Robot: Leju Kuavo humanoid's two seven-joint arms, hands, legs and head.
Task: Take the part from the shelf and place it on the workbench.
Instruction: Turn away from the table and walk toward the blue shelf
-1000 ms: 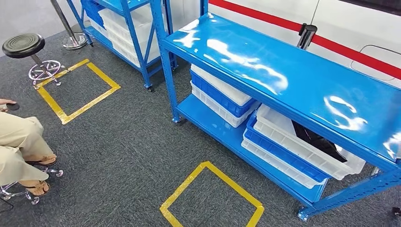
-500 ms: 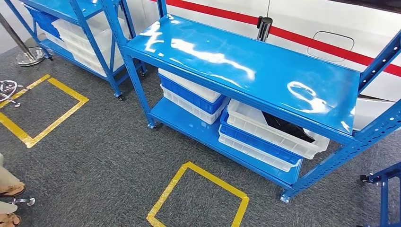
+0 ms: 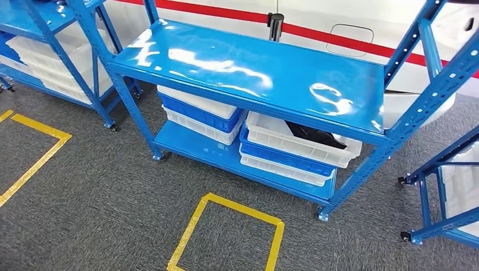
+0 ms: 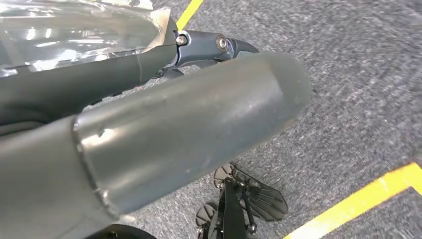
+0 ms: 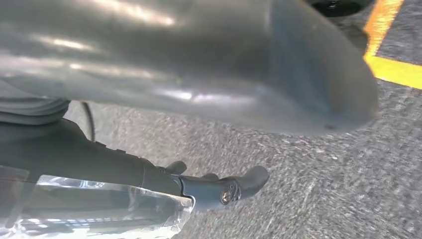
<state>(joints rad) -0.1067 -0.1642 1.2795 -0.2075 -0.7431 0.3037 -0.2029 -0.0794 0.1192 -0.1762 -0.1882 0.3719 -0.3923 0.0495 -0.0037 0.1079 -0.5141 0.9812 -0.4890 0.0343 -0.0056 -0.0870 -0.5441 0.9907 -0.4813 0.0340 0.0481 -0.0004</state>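
Observation:
A black part (image 3: 313, 135) lies in a white bin (image 3: 299, 144) on the lower level of the blue shelf (image 3: 254, 62), right of centre in the head view. That bin sits on a blue one and another white one. My left hand (image 4: 149, 114) hangs over grey carpet, thumb apart from the dark fingers (image 4: 209, 45), nothing between them. My right hand (image 5: 174, 74) hangs the same way above the carpet, fingers (image 5: 224, 186) stretched out and holding nothing. Shiny clear film lies along the fingers of both hands.
More stacked bins (image 3: 197, 113) fill the lower level's left half. A second blue rack (image 3: 34, 22) with white bins stands at the left, a third frame (image 3: 446, 169) at the right. A yellow tape square (image 3: 226, 237) marks the carpet before the shelf. A black post (image 3: 275, 25) stands behind it.
The camera has turned right: the whole shelf has slid left and towards the centre of the picture. The seated person and the stool have left the frame; a rack has appeared at the right.

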